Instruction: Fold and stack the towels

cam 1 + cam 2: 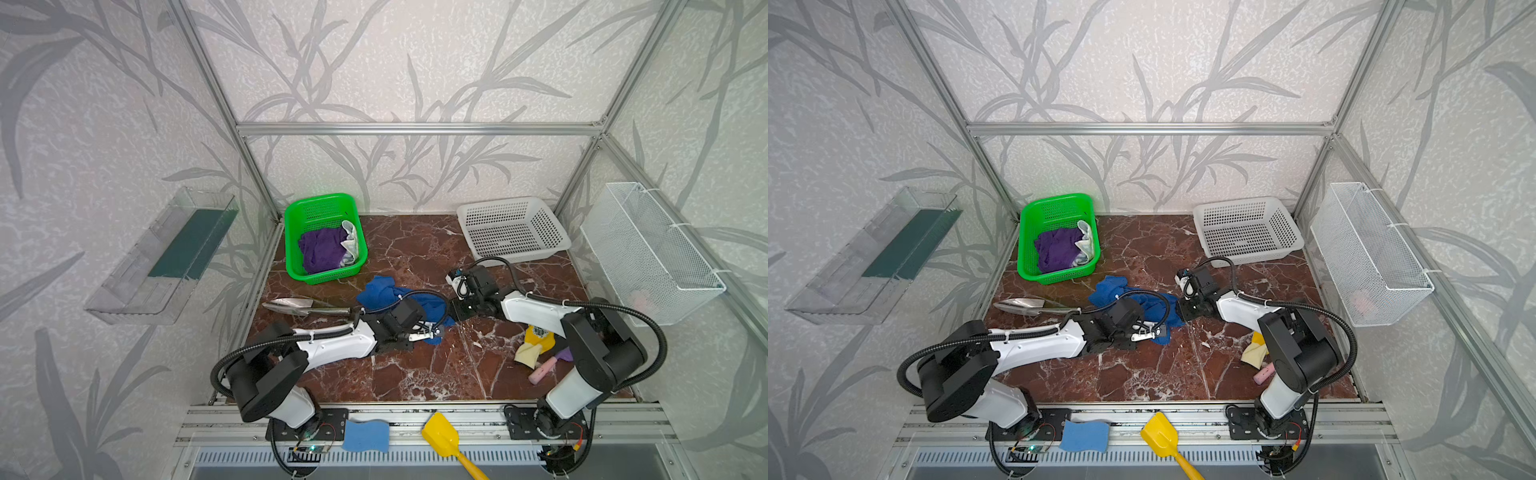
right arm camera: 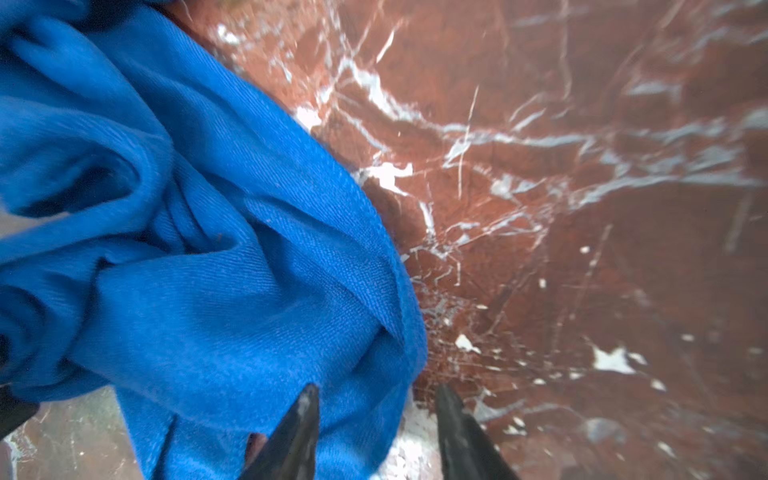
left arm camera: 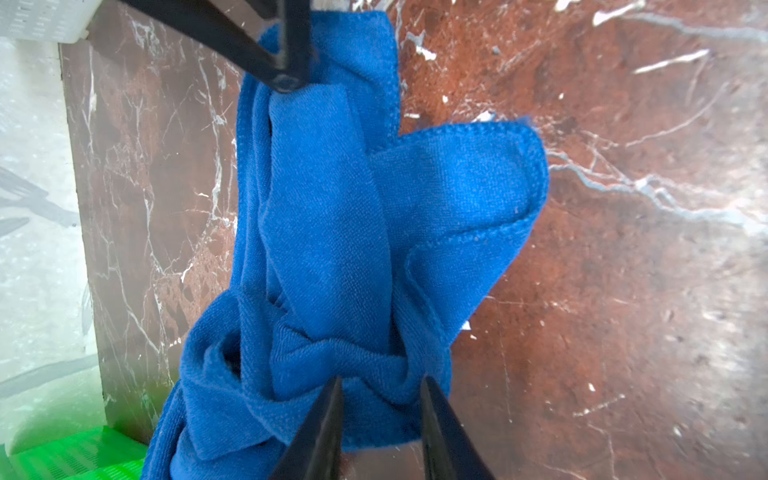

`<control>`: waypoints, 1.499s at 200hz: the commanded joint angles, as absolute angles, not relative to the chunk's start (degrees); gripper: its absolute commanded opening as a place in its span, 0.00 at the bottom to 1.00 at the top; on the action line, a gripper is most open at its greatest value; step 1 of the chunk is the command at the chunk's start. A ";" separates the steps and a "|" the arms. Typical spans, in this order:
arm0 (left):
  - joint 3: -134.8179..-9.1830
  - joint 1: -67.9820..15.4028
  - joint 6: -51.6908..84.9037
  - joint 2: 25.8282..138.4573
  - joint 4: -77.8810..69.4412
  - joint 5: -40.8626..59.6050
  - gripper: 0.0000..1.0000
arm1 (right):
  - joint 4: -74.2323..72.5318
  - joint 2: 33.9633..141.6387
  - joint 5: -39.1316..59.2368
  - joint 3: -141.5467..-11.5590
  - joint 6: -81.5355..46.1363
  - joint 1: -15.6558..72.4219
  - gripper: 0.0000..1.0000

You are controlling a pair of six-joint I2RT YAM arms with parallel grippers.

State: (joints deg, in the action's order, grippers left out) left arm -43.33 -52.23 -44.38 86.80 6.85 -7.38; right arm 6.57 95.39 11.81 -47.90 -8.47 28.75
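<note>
There are three towels: blue towel (image 1: 380, 291), purple towel (image 1: 322, 249), cream-white towel (image 1: 352, 245). Two plastic baskets stand by, green basket (image 1: 320, 208) and white basket (image 1: 498, 214).

A green basket (image 1: 320, 198) stands at the back left of the dark red marble surface (image 1: 415, 374), and a white perforated basket (image 1: 498, 203) at the back right. A wire basket (image 1: 665, 257) hangs on the right wall, a clear tray (image 1: 137, 291) on the left wall. A metal trowel (image 1: 291, 305) lies near the left edge. A yellow glove (image 1: 534, 345) lies at the right, touching a pink object (image 1: 542, 370). On the front rail lie a blue sponge (image 1: 365, 435) and a yellow scoop (image 1: 440, 436).
</note>
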 commanded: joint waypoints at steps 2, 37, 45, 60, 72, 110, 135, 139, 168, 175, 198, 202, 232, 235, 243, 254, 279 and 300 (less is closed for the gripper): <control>-42.30 -52.73 -43.89 85.21 5.85 -7.86 0.34 | 8.14 96.57 13.59 -48.80 -10.05 28.45 0.40; -42.30 -53.07 -43.86 83.97 4.41 -7.65 0.38 | 8.00 97.47 16.03 -48.86 -10.26 28.46 0.12; -42.31 -53.17 -44.02 83.61 4.06 -7.65 0.39 | 8.34 97.47 16.08 -49.12 -10.20 28.48 0.05; -42.20 -53.50 -44.28 82.87 3.16 -7.02 0.44 | 8.87 96.85 16.23 -49.35 -9.94 28.48 0.00; -41.67 -53.70 -44.81 82.18 1.89 -5.64 0.47 | 8.95 95.96 16.09 -49.44 -9.77 28.47 0.00; -41.21 -56.14 -44.70 81.85 -1.03 -0.97 0.49 | 11.24 94.02 13.34 -50.27 -8.57 28.48 0.00; -43.49 -58.60 -42.91 83.97 0.65 3.29 0.43 | 10.93 94.29 12.66 -50.27 -8.57 28.48 0.00; -44.08 -59.03 -42.57 84.55 1.42 4.05 0.42 | 10.77 94.42 12.72 -50.27 -8.67 28.48 0.00; -45.07 -60.35 -40.49 87.52 1.94 5.36 0.38 | 9.48 95.01 13.51 -50.05 -9.49 28.45 0.00; -44.78 -60.36 -40.04 87.99 1.05 5.00 0.38 | 9.24 94.98 13.63 -49.97 -9.62 28.48 0.00; -44.26 -60.37 -38.46 89.23 -1.69 3.99 0.37 | 8.54 94.82 13.63 -49.57 -9.50 28.48 0.00; -44.22 -60.33 -38.41 89.51 -2.00 4.04 0.37 | 8.61 94.84 13.62 -49.57 -9.54 28.43 0.00; -44.80 -60.34 -37.30 91.85 -3.44 4.42 0.36 | 8.26 94.84 13.45 -49.18 -9.42 28.17 0.00; -44.89 -60.36 -37.15 92.07 -3.51 4.47 0.35 | 8.20 94.90 13.51 -49.14 -9.50 28.14 0.00; -45.18 -60.38 -36.68 92.72 -3.60 4.44 0.35 | 7.96 94.85 13.62 -48.97 -9.50 27.99 0.00; -45.77 -60.30 -36.12 93.68 -3.22 4.42 0.35 | 7.75 94.90 13.80 -48.80 -9.65 27.97 0.00; -47.07 -60.31 -34.22 95.29 -2.03 2.32 0.34 | 7.42 94.78 13.91 -48.36 -9.68 27.74 0.00; -48.40 -60.20 -33.04 96.30 -0.47 2.26 0.33 | 7.04 94.66 13.98 -47.95 -9.71 27.38 0.00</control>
State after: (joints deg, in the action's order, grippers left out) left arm -45.74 -60.38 -35.05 95.31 -1.74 2.81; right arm 7.92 95.61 13.56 -48.97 -9.47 28.01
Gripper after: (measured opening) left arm 0.335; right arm 0.047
